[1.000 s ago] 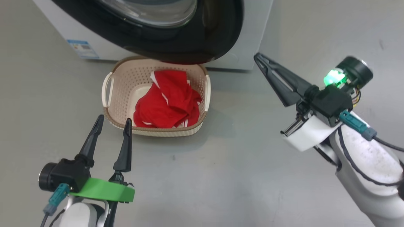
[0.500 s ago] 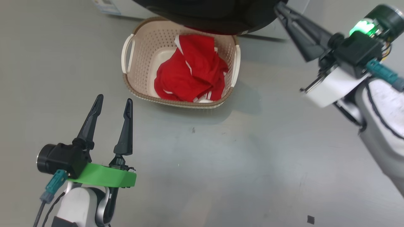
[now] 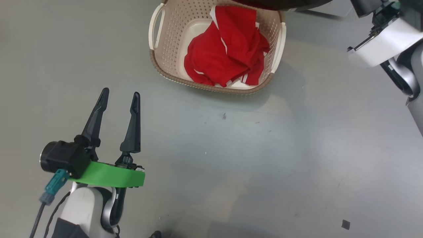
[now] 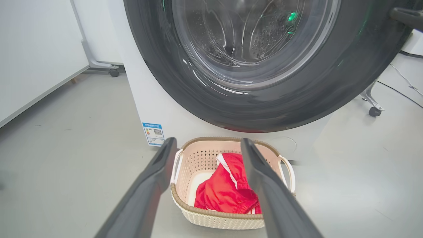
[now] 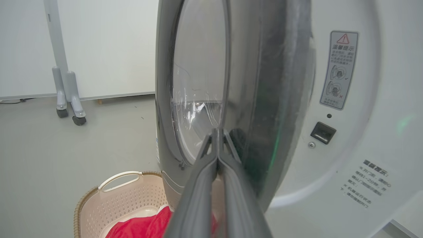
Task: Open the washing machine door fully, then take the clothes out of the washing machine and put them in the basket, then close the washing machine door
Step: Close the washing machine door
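Note:
The washing machine door [image 5: 264,82], black-rimmed with a bulging glass centre [image 4: 251,36], stands partly swung out from the white washing machine [image 4: 148,99]. My right gripper [image 5: 218,132] is shut, with its tips against the door's black rim. Both its fingers [image 4: 408,16] show at the rim's edge. The red clothes [image 3: 228,49] lie in the cream basket [image 3: 165,66] on the floor under the door. My left gripper [image 3: 120,92] hangs open and empty in front of the basket, a little to its left, with the basket [image 4: 231,221] between its fingers [image 4: 155,185].
The machine's front panel shows a latch hole [image 5: 323,132] and a warning sticker [image 5: 340,69]. A blue label [image 4: 153,134] sits low on the machine. Wheeled stand legs [image 5: 69,105] and a white wall panel stand to the left. Another castor [image 4: 375,110] is on the right.
The head camera has tilted down and swung, so the basket now sits higher and further right in its picture. My right gripper has gone out of the picture past the top edge, towards the door. The left gripper stays open.

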